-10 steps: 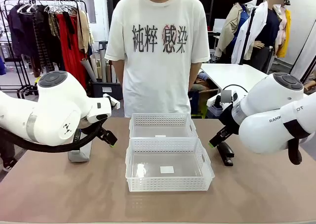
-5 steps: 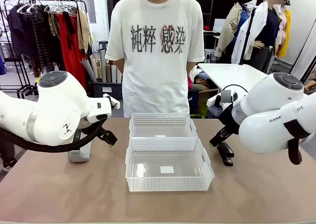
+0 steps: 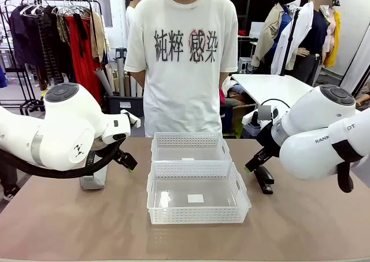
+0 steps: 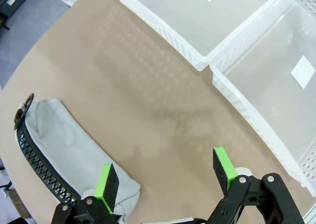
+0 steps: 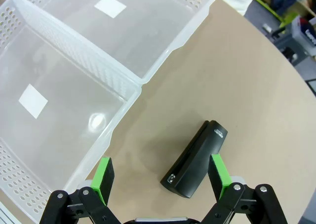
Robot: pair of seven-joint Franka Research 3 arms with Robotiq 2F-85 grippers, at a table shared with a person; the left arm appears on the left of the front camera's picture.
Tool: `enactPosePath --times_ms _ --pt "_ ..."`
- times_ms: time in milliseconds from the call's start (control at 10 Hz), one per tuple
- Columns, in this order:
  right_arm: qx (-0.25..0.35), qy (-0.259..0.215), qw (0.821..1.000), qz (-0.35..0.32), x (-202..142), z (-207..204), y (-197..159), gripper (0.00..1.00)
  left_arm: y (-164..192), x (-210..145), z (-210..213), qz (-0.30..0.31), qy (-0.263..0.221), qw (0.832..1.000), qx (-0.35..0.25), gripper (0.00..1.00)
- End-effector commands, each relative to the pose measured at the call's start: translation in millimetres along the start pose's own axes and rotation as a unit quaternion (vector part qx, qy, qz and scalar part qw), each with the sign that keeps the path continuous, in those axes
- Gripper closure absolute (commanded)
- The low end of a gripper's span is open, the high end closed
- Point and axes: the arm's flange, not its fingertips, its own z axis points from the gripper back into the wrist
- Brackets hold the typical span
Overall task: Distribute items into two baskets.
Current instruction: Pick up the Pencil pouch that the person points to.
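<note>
Grey pouch [image 4: 64, 150] lies left of the empty baskets [image 3: 196, 214], stapler [image 5: 195, 159] right. Left gripper [image 4: 165, 177] and right gripper [image 5: 161, 174] hang near them, jaws apart, holding nothing. Likely the pick-up stage: each must centre, descend and close.

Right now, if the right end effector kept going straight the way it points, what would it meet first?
Most likely the black stapler, lying on the table just ahead of the open right end effector, off toward one finger. Depth is unclear, so that finger may land on it first.
</note>
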Motion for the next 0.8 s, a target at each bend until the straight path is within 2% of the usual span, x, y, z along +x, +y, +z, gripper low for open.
enactPosePath --times_ms 0,700 --pt "0.000 0.000 1.000 0.000 0.0 0.1 -0.1 0.00 0.3 0.0 0.2 0.000 0.000 1.000 0.000 0.00" --pt "0.000 0.000 1.000 0.000 0.0 0.0 0.0 0.00 0.0 0.0 0.0 0.000 0.000 1.000 0.000 0.00"
